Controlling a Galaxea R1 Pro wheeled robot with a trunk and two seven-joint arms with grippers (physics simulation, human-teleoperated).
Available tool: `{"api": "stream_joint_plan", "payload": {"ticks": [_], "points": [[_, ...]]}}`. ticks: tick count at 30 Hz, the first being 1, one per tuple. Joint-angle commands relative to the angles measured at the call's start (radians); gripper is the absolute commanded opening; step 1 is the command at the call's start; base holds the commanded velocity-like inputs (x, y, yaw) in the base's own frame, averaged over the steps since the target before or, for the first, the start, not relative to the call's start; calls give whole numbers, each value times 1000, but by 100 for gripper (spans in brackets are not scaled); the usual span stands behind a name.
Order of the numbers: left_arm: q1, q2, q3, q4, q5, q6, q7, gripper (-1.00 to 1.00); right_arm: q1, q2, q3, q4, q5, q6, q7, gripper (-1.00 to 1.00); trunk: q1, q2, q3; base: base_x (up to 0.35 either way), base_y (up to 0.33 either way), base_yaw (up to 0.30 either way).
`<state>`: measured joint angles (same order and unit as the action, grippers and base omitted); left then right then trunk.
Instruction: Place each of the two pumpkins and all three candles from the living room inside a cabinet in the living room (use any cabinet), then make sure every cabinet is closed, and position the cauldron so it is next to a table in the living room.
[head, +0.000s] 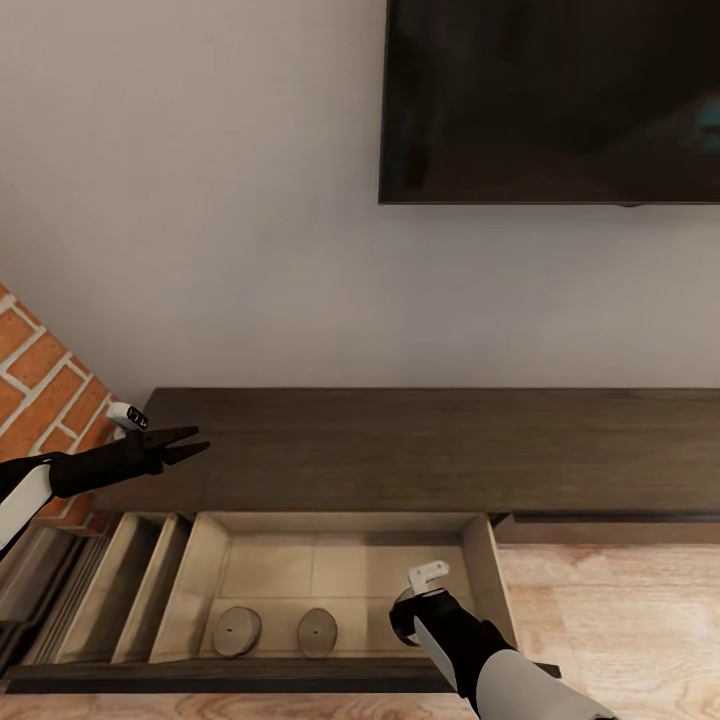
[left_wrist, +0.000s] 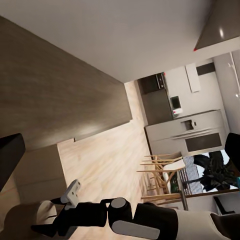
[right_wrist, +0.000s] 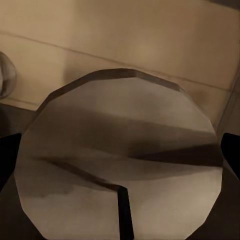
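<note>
Lowering the third pale disc-shaped candle (right_wrist: 120, 165) into the open light-wood drawer (head: 340, 560) of the long dark-brown wooden cabinet (head: 420, 450).

My right gripper (head: 405, 615) is inside the drawer at roughly 5 o'clock in the head view. The wrist camera looks straight onto the candle's flat face with its dark wick line, fingertips (right_wrist: 7, 155) flanking it on both sides. Reads as clamped on it, though actual contact sits at the frame edges.

Two more short round candles (head: 237, 630) (head: 317, 631) lie on the drawer floor towards 7 o'clock from the drawer's middle, just beside each other, near the front wall. A second, narrower drawer (head: 130, 590) at 8 o'clock also stands open.

My left gripper (head: 185, 443) hovers over the cabinet top at 9 o'clock by the red brick fireplace (head: 40, 400), fingers wide open, holding nothing. The black wall TV (head: 550, 100) is at 1 o'clock.

Step judged: candle placement, last of three. Next: release the candle low so it doesn't roll, lift my right arm clear of the drawer wall, then push both drawers in. Pumpkins and cauldron still to account for.
</note>
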<state>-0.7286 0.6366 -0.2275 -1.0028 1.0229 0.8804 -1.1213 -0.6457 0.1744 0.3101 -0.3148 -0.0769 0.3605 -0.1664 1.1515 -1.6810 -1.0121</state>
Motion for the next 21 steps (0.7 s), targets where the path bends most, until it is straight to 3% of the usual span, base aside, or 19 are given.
{"api": "stream_joint_plan", "payload": {"ticks": [1,21], "points": [[0,0,0,0,0,0,0,100,0,0,1,1,0,0,-1,-100,4,-7,-3,0,0,0],[0,0,0,1,0,0,0,100,0,0,0,9,-1,1,-2,-100,81,-147,-66,0,0,0]]}}
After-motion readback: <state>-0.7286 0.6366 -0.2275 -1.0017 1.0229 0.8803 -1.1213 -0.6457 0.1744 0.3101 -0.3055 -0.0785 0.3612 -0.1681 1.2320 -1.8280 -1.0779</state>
